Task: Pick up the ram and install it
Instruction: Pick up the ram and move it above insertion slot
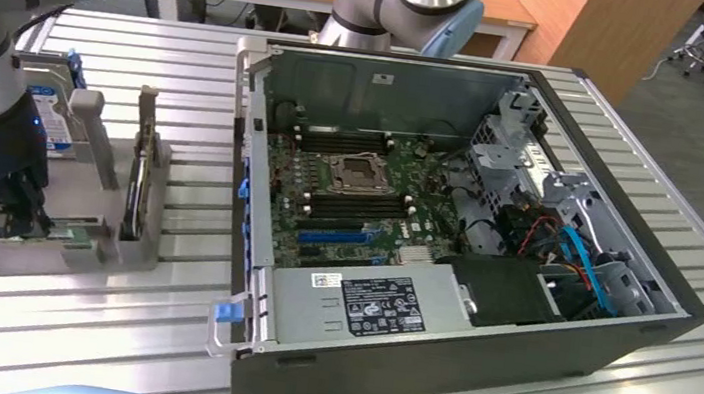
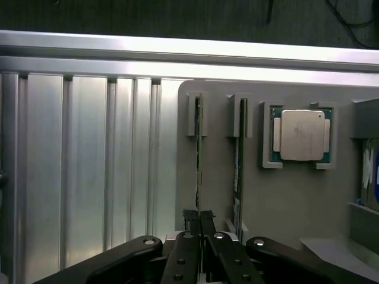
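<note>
The jaws are pressed together on the ram (image 2: 198,160), a long, thin green circuit-board stick standing on its edge in a slot of a flat grey plastic holder (image 2: 284,201). In the wrist view the black fingertips (image 2: 190,220) pinch the stick's upper edge near its middle, one on each face. The ram is seated in its slot, its far end in a grey bracket.

Just beside it, in the next slot, stands a second green stick (image 2: 238,160), parallel and untouched. Next along the holder lies a square silver processor chip (image 2: 299,135) in its own recess.

In the exterior view the arm reaches down at the exterior view's left, over the near end of the holder (image 1: 103,252), where the ram (image 1: 52,239) shows as a green strip. A silver hard drive with a blue-white label (image 1: 52,120) stands at the holder's far end. The holder rests on a ridged aluminium bench (image 1: 67,323). To the exterior view's right, well apart, lies an open black computer case (image 1: 439,369) with its green motherboard (image 1: 353,187) exposed.
</note>
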`<state>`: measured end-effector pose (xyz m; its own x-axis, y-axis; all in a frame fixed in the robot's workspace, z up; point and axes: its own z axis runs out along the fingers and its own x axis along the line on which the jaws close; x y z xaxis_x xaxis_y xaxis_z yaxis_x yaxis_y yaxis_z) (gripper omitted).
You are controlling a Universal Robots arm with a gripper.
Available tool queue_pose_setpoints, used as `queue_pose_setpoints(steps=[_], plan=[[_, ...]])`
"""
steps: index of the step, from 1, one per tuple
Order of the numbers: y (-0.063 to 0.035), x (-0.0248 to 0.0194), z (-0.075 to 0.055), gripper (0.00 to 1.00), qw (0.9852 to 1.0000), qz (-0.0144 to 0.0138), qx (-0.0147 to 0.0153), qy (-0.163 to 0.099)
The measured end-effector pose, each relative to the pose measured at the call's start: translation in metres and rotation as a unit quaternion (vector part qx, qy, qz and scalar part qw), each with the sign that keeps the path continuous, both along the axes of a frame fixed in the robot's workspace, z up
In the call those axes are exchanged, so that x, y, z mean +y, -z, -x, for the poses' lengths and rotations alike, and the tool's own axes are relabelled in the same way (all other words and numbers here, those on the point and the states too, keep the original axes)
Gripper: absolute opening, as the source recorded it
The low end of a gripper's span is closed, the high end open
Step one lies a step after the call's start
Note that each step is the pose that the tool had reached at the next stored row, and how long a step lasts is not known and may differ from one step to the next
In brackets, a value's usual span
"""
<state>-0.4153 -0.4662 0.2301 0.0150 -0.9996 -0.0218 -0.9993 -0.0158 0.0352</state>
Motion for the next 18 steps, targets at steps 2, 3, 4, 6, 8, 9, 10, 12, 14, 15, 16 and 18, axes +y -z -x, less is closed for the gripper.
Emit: queue_pose_setpoints(steps=[2, 3, 4, 6, 8, 9, 10, 12, 14, 15, 16, 18], plan=[[-0.0053, 0.0000, 0.000, 0.12, 1.0000, 0.0000, 0.0000, 0.000], [-0.0082, 0.0000, 0.000, 0.12, 1.0000, 0.0000, 0.0000, 0.000], [-0.0110, 0.0000, 0.000, 0.12, 1.0000, 0.0000, 0.0001, 0.000], [-0.0172, 0.0000, 0.000, 0.12, 1.0000, 0.0000, 0.0002, 0.000], [-0.0228, 0.0000, -0.001, 0.12, 1.0000, 0.0000, 0.0002, 0.000], [-0.0250, 0.0000, -0.001, 0.12, 1.0000, 0.0000, 0.0002, 0.000], [-0.0271, 0.0000, -0.001, 0.12, 1.0000, -0.0001, 0.0001, 0.000], [-0.0314, 0.0000, -0.001, 0.12, 1.0000, 0.0000, 0.0002, 0.000], [-0.0356, 0.0000, -0.001, 0.12, 1.0000, -0.0001, 0.0002, 0.001], [-0.0376, 0.0000, -0.001, 0.12, 1.0000, -0.0001, 0.0002, 0.001], [-0.0397, 0.0000, -0.001, 0.12, 1.0000, 0.0000, 0.0002, 0.001], [-0.0439, 0.0000, -0.001, 0.12, 1.0000, 0.0000, 0.0002, 0.002]])
